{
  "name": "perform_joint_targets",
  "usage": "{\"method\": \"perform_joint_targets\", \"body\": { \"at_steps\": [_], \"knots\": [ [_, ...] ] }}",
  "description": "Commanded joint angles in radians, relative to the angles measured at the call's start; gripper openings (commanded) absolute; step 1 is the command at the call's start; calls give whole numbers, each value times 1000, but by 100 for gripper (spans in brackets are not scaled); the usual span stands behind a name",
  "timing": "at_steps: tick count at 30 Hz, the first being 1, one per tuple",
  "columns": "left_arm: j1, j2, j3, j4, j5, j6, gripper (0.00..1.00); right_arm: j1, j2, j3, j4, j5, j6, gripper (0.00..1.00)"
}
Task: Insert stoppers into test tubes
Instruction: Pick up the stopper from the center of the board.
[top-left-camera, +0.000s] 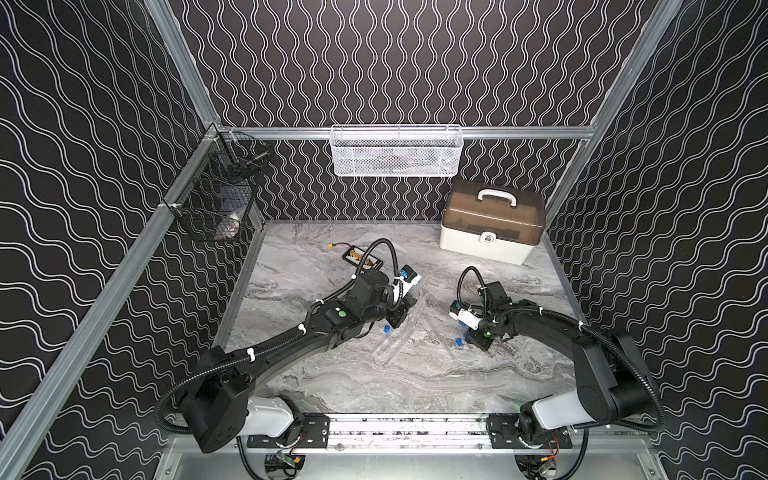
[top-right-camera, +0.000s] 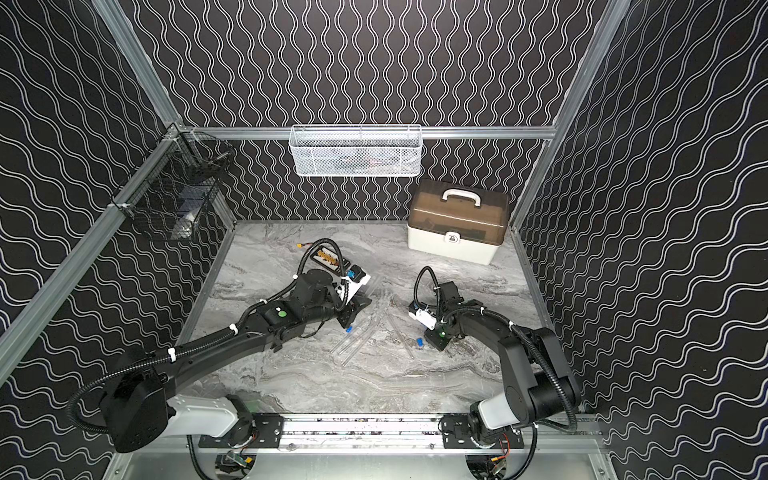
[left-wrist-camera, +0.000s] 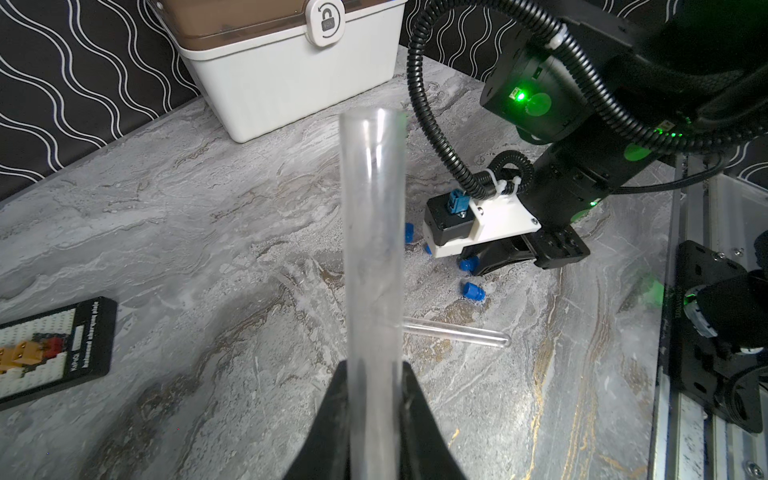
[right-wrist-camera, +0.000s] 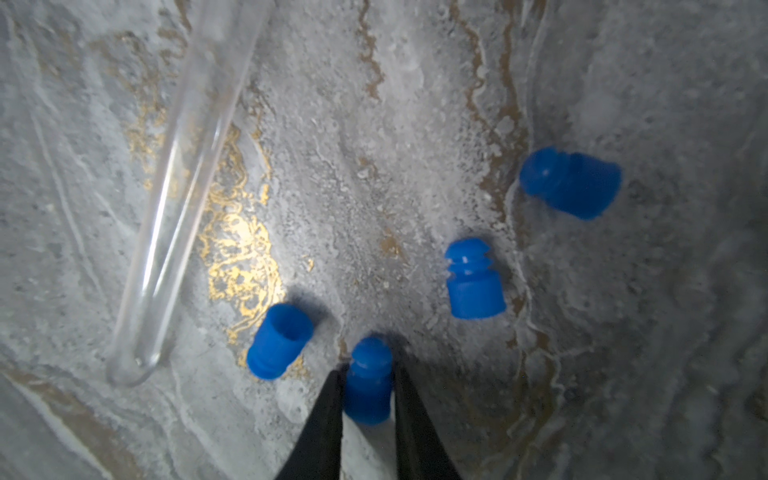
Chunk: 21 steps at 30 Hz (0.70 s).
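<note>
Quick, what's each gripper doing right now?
Left gripper: closed, holding a test tube.
Right gripper: closing on a blue stopper.

Two matte black jointed arms (top-left-camera: 291, 345) carry ribbed black cable conduits (left-wrist-camera: 413, 89) cinched with white zip ties (top-left-camera: 250, 355), glowing green status lights (top-left-camera: 341, 312), and white base housings (top-left-camera: 268, 415).

The table top (right-wrist-camera: 374, 124) looks like grey marble with gold veins, matt and grainy up close. The test tube (left-wrist-camera: 372, 249) is clear, smooth and glossy; whether it is glass or plastic cannot be told. Every stopper (right-wrist-camera: 473, 282) is matt blue plastic with a ribbed plug end. The storage box (left-wrist-camera: 291, 75) has a glossy white plastic base and a translucent brown lid. The frame rails (top-left-camera: 519, 132) are brushed metal, the white basket (top-left-camera: 395, 160) painted wire mesh.
</note>
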Motion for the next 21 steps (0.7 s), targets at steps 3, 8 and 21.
{"method": "perform_joint_targets", "body": {
  "at_steps": [3,8,21],
  "knots": [
    [4,2,-1,30,9,9,0,1,1,-21,-50,21,-27,19],
    [4,12,5,22,11,25,0,1,-9,-23,-49,15,-28,16],
    [4,62,104,-241,-17,351,0,1,-144,137,-343,-19,-38,14]
  ]
}}
